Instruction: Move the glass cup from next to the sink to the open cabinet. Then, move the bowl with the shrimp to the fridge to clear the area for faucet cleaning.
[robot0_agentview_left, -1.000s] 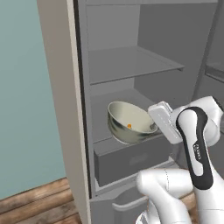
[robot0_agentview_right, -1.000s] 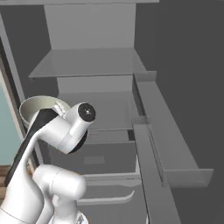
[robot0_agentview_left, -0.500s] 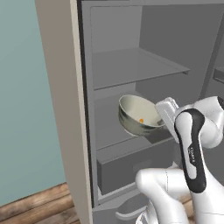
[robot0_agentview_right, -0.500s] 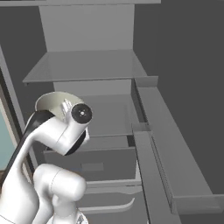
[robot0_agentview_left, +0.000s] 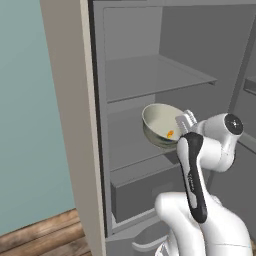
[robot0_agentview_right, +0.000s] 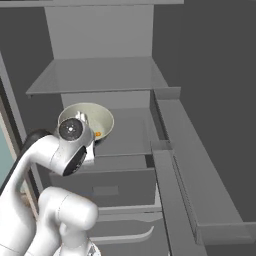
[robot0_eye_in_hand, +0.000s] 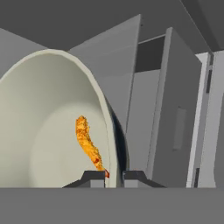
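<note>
Gripper (robot0_eye_in_hand: 113, 176) is clamped on the rim of the bowl with the shrimp (robot0_agentview_left: 161, 125), holding it tilted inside the fridge (robot0_agentview_left: 150, 75), above the middle shelf (robot0_agentview_right: 127, 137). Farther back and higher, the upper shelf (robot0_agentview_left: 155, 76) spans the compartment.

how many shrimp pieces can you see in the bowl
1: a single orange shrimp piece lies on the inside of the bowl, near the rim the fingers pinch. The robot's arm may hide others.
</note>
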